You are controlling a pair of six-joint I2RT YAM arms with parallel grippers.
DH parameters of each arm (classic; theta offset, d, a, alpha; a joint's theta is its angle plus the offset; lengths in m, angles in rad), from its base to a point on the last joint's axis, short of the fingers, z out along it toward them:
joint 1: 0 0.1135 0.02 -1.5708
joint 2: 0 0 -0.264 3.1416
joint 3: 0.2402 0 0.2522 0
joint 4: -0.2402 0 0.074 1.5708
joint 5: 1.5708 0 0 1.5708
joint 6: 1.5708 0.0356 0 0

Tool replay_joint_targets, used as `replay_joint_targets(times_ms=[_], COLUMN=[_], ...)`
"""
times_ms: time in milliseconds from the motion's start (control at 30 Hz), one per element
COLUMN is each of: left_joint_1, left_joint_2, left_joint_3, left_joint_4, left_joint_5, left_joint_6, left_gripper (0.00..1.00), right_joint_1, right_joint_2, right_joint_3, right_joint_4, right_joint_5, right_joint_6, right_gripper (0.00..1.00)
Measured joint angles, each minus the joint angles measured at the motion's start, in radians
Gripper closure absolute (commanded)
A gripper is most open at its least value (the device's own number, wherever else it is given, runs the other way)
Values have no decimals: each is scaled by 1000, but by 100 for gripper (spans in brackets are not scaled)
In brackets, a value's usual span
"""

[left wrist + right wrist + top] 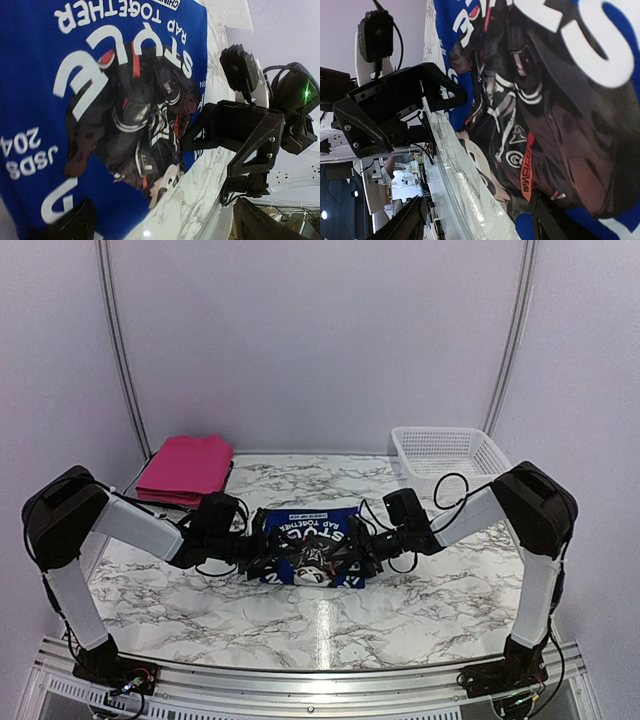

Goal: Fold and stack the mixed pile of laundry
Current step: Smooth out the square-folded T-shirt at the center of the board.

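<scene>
The royal blue garment [308, 530] of the mixed laundry pile lies folded at the table's middle, its printed side up. It fills the left wrist view [35, 90] and the right wrist view [620, 30]. The magenta-pink garment [185, 468] rests folded at the back left. My left gripper [258, 552] is at the blue garment's left edge and stands open [165, 227], one finger over the cloth, the other over bare marble. My right gripper [368, 548] faces it at the right edge, also open [480, 225], gripping nothing.
A white mesh basket [445, 452] stands at the back right corner. The marble table [400, 610] ends at a metal rail [320, 672] in front of the arm bases. Each wrist view shows the other gripper, the right gripper [240, 130] and the left gripper [395, 107], close by.
</scene>
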Motion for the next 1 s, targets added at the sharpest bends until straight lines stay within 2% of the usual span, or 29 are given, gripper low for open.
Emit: replay_joint_targets(times_ms=[133,267,400,567,800,1000], left_joint_1=[0,1,18,86,153,146], left_joint_2=[-103,-107,-34,138,366,365], left_joint_3=[-3,175,353,496,612,590], left_joint_4=[-113,-260,-284,-292,-300,-269], left_joint_5=[-19,-41,-48,-44,-40,-29], left_joint_6=[44,124,166,185,181,202], left_gripper=[1,1,1,1,1,1], right_joint_1=[-10,-50,-102,-126,-153,-193], right_joint_2=[-54,-72,-30,121,336,345], right_joint_3=[32,156,327,519,567,583], right_joint_4=[-159,-264,-279,-253,-233,-232], right_joint_5=[18,22,16,19,12,-18], right_joint_6=[-88,-132,-142,-141,-132,-137], right_gripper=[29,29,30,31,34,35])
